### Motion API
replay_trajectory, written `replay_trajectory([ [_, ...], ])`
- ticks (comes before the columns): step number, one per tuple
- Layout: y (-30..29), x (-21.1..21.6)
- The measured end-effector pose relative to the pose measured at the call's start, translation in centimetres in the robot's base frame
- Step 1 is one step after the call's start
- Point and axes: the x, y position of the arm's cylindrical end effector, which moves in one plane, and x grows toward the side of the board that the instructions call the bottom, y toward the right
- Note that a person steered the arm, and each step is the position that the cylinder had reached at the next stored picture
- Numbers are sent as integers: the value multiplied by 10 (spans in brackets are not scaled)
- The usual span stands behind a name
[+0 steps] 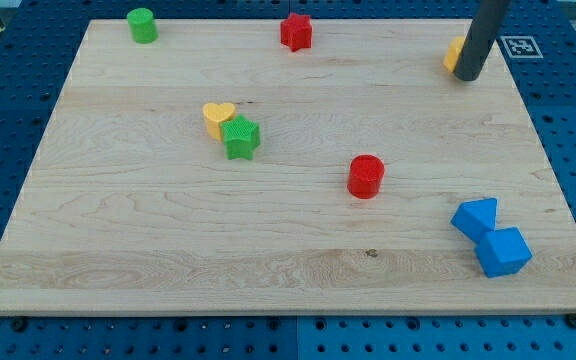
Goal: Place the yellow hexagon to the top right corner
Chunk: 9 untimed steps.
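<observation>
Resting at: tip (pixel 467 76) set down on the desk (pixel 148 250) near the view's top right corner
Rod: dark, straight, slightly tilted, entering from the view's top edge
End effector: plain rod only, nothing to open or close, gripping nothing
Yellow hexagon (pixel 453 54): near the top right corner, touching the rod on its left side, mostly hidden behind it; shape hard to make out from the sliver showing
Tip versus hexagon: just right of it and a little lower in the view, in contact
Red star (pixel 296 31): at the view's top edge, near the middle, well left of the tip
Green cylinder (pixel 142 25): top left corner area, upright
Yellow heart (pixel 218 118): left of centre, touching the green star
Green star (pixel 240 137): just below and right of the heart, pressed against it
Red cylinder (pixel 365 176): right of centre, upright, alone, well apart from the tip
Blue blocks: two at the lower right, touching; upper one (pixel 476 217) angular, lower one (pixel 503 251) cube-like, near the desk's right edge
Desk: pale wood board lying on a blue pegboard (pixel 8 140)
Marker (pixel 519 46): black and white tag just beyond the top right corner, right of the rod
</observation>
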Motion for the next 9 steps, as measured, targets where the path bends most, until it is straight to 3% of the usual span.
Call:
replay_trajectory([
  [5, -4, -60],
  [6, -6, -52],
  [7, -23, 1],
  [8, -63, 34],
  [9, -99, 40],
])
